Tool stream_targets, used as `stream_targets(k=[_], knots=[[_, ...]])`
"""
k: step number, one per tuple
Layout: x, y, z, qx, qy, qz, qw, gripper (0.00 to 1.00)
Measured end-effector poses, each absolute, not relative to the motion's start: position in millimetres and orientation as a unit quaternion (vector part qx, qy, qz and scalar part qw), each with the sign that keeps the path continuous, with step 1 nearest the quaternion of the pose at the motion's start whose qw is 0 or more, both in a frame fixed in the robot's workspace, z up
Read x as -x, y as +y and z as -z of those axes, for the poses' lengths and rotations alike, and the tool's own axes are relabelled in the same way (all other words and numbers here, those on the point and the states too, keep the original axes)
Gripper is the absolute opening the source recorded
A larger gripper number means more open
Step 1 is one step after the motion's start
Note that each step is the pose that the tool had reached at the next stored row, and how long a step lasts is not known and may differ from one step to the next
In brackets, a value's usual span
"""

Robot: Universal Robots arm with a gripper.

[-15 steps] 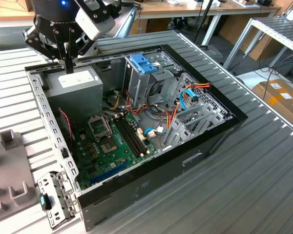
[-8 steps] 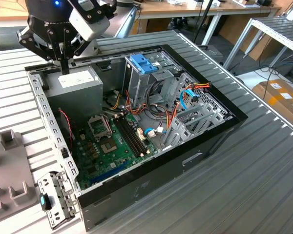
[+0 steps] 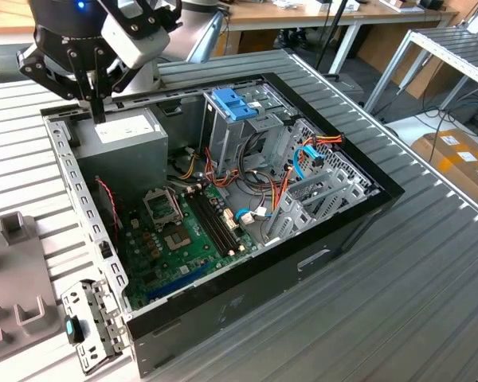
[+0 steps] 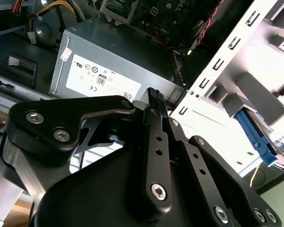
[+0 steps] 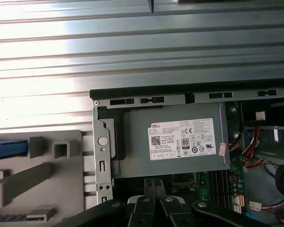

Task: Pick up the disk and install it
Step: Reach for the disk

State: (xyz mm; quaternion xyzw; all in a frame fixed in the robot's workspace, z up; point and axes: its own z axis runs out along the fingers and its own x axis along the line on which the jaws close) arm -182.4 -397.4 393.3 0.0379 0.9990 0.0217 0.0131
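The gripper (image 3: 99, 111), fingers pressed together and holding nothing, hangs over the grey box (image 3: 123, 135) with a white sticker, in a corner of the open computer case (image 3: 247, 314). The disk (image 5: 8, 147), known by its blue rail, sits well apart from the gripper in a grey holder (image 5: 19, 182) on the bench (image 3: 430, 302), beyond the case wall
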Motion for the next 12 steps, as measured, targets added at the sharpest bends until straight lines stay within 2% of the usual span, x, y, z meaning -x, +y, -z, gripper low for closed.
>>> stream_targets(k=[12], knots=[[204.4,-397.3,-393.3,-0.038,0.999,-0.022,0.013,0.11]])
